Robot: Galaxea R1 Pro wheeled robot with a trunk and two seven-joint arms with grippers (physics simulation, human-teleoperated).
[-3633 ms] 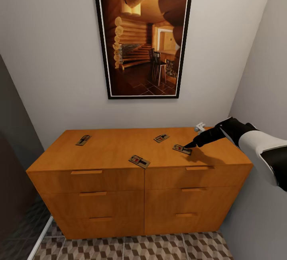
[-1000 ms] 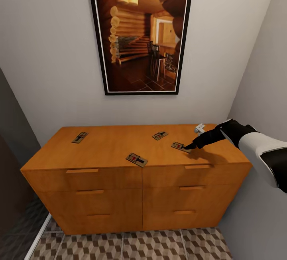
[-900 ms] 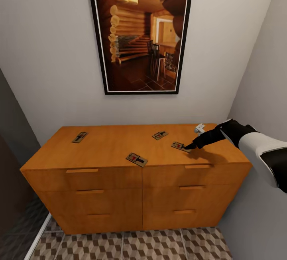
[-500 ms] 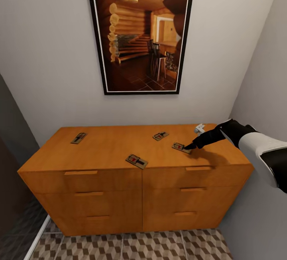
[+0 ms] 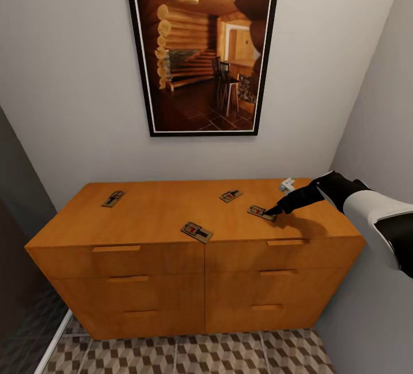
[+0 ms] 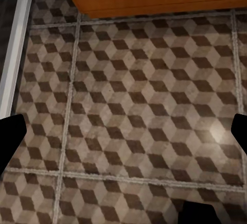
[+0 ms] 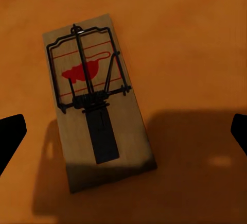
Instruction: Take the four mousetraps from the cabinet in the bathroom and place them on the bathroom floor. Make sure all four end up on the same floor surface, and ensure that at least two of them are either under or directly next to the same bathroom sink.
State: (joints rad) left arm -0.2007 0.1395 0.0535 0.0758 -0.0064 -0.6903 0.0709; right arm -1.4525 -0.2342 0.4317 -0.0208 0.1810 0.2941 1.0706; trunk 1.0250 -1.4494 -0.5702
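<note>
Four mousetraps lie on top of the orange-brown cabinet point(image 5: 143, 250): one at the far left point(image 5: 113, 198), one near the front edge point(image 5: 197, 232), one toward the back point(image 5: 230, 195), and one on the right point(image 5: 261, 212). My right gripper point(image 5: 274, 209) hovers just over the right end of that last trap. In the right wrist view this mousetrap point(image 7: 95, 116) lies flat below the open gripper point(image 7: 123, 136), whose fingertips point(image 7: 10, 136) stand far apart. My left gripper point(image 6: 123, 136) hangs open over the cube-patterned bathroom floor point(image 6: 144, 110). The sink is out of view.
A tall framed picture point(image 5: 201, 47) hangs on the wall behind the cabinet. A small white object point(image 5: 287, 183) sits at the cabinet's back right corner. Grey walls close in on both sides. Patterned floor point(image 5: 189, 357) runs along the cabinet's front, with a pale strip point(image 5: 54, 342) at the left.
The camera has shifted slightly, so the whole picture moved. My right gripper stays over the same right-hand trap, and none of the traps has moved.
</note>
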